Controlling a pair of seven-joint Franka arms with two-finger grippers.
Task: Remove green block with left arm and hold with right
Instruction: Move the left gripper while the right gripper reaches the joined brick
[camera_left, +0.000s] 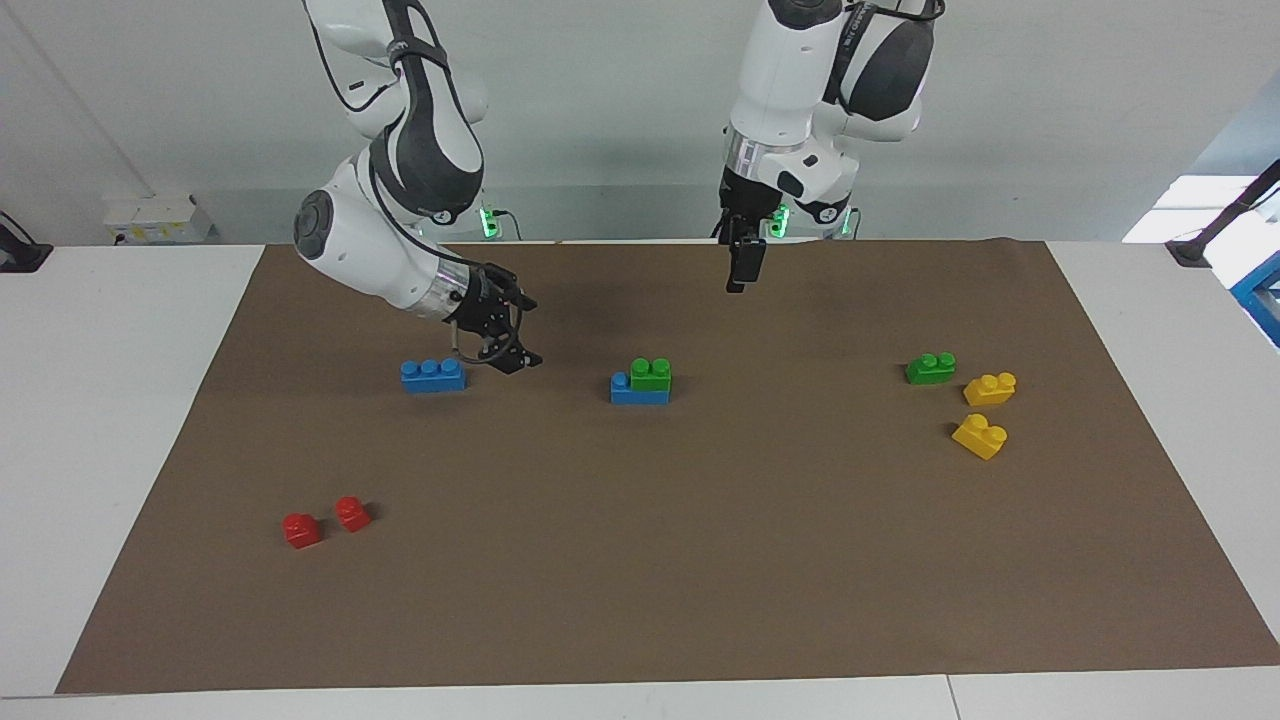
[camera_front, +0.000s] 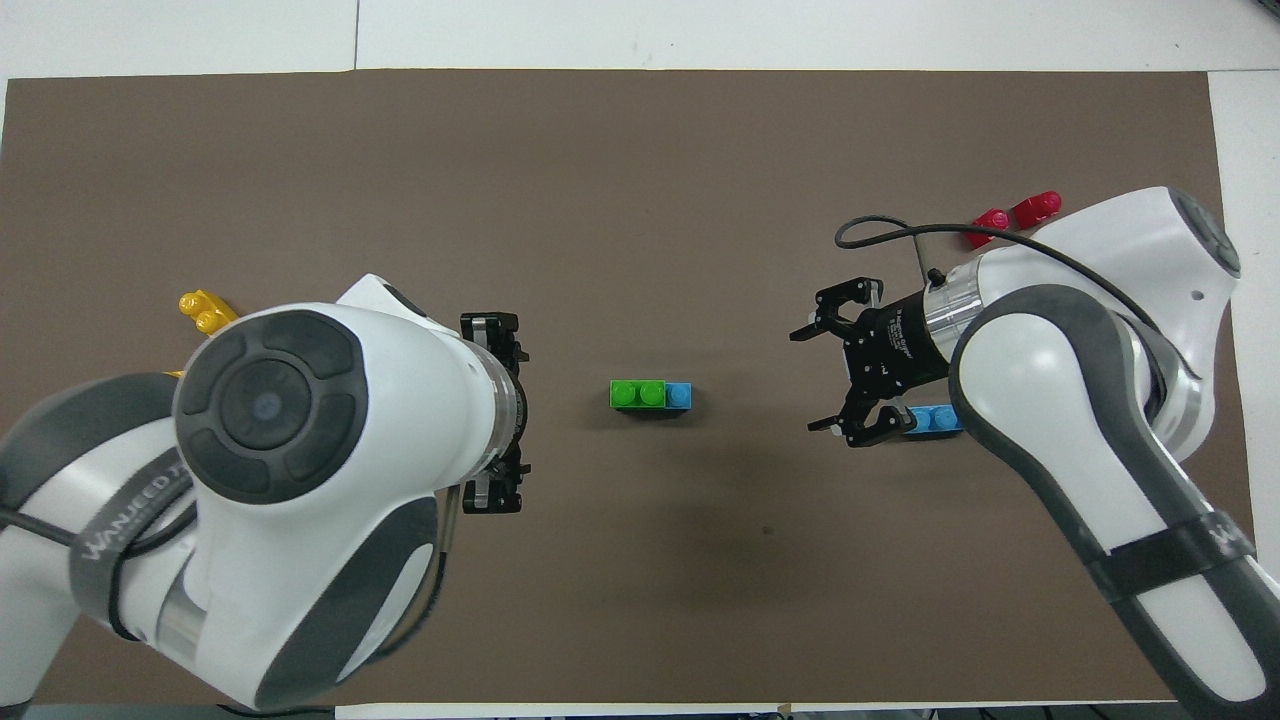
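the small bright green two-stud plastic brick sits atop a blue plastic brick mid-bench. right gripper, fingers spread, hovers at its nine o'clock in the facing view; left gripper, grip unreadable, hangs at one o'clock.

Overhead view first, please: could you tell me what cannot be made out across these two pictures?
- Overhead view: the left arm hides the loose green brick and most of the yellow bricks.
- Overhead view: the right arm covers one end of the lone blue brick.
- Both views: the green block hides the studs beneath it on the blue base brick.
- Facing view: the top edge cuts off both arms.
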